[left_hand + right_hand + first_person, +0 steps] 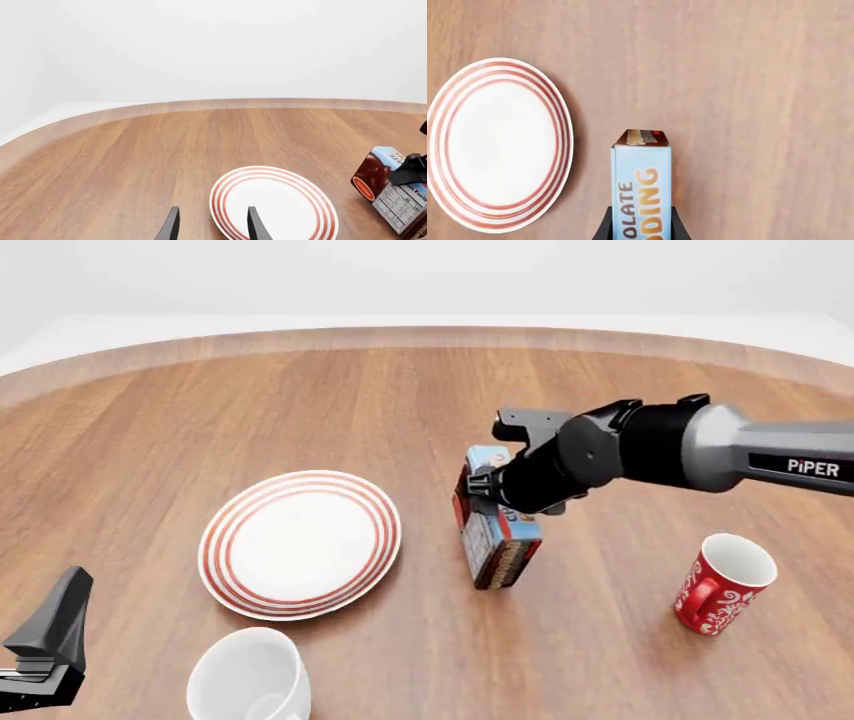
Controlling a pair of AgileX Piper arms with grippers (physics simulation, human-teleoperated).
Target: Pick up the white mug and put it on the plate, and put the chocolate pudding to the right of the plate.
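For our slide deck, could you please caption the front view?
Right gripper holds the chocolate pudding just right of the plate; white mug waits nearby.

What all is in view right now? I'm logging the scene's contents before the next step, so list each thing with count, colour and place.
Table: one, brown wood, under everything.
Plate: one, white with red rings, left of centre, nothing on it.
White mug: one, plain white, near edge, on the table in front of the plate.
Chocolate pudding: one box, light blue face, dark brown and red sides, lying on its long side just right of the plate.
Red mug: one, red with white patterns, far right.
Right gripper: one, black, fingers on either side of the chocolate pudding.
Left gripper: one, black, open, at the near left corner, holding nothing.
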